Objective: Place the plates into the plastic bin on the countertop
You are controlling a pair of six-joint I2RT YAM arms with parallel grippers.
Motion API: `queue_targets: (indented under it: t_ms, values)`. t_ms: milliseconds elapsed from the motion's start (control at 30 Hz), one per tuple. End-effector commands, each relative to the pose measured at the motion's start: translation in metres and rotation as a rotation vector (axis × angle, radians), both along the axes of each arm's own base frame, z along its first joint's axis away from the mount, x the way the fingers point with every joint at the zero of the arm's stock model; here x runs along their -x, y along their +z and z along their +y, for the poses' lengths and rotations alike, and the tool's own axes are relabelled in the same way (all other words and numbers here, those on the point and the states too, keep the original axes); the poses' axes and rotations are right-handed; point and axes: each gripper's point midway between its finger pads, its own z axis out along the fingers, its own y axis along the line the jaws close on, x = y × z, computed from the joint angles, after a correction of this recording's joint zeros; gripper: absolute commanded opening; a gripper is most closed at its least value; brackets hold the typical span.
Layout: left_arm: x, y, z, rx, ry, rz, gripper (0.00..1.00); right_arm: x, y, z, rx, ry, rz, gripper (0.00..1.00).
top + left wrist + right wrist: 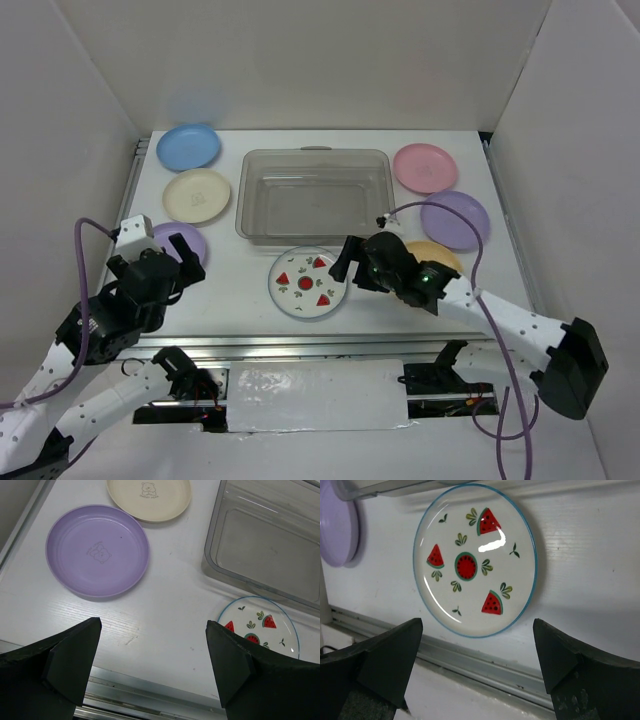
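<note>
We are hovering right gripper (476, 640), spread, facing watermelon plate (475, 560); left gripper (152, 647) spread too. Plate seeming light, rigid, slick: pinching rim likely best.

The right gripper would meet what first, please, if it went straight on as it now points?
Probably the watermelon plate, lying centred ahead of the open right gripper on the countertop; depth is unclear.
</note>
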Motion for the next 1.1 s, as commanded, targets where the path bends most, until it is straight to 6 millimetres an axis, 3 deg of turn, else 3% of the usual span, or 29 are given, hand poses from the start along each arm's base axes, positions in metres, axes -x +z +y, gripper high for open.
queue_targets:
  t_ms: [0,167,300,367,400,533,600,733,833,1000,1067]
  values:
    - [-0.004,0.004,-0.001,0.000,0.002,-0.022,0.99,-0.025,-0.015,0.013,-0.065,-0.080,-0.015,0.99]
    - [-0.004,0.004,0.000,0.002,0.001,-0.024,0.99,-0.024,-0.070,0.018,-0.049,-0.068,0.092,0.96]
    - [-0.003,0.006,0.000,0.007,0.000,-0.031,0.99,-0.020,-0.098,0.018,-0.046,-0.065,0.148,0.93]
    - [-0.004,0.006,-0.001,0.010,-0.004,-0.033,0.99,-0.019,-0.110,0.019,-0.055,-0.062,0.170,0.83]
    - [-0.004,0.006,-0.001,0.008,-0.005,-0.032,0.99,-0.020,-0.112,0.019,-0.060,-0.062,0.175,0.83]
    - [-0.004,0.006,-0.001,0.008,-0.007,-0.033,0.99,-0.018,-0.128,0.016,-0.039,-0.074,0.212,0.57]
    - [-0.003,0.006,-0.001,0.009,-0.007,-0.033,0.99,-0.016,-0.133,0.015,-0.034,-0.079,0.228,0.41]
    - [-0.002,0.008,0.000,0.016,-0.005,-0.043,0.99,-0.013,-0.140,0.010,-0.012,-0.102,0.250,0.24]
    - [-0.001,0.009,0.001,0.020,-0.006,-0.050,0.99,-0.010,-0.138,0.005,-0.006,-0.130,0.251,0.00]
    - [0.000,0.010,0.003,0.024,-0.003,-0.056,0.99,0.010,-0.126,0.010,0.016,-0.085,0.234,0.00]
    - [0.001,0.011,0.005,0.028,0.006,-0.062,0.99,0.017,-0.103,0.023,-0.006,-0.047,0.185,0.00]
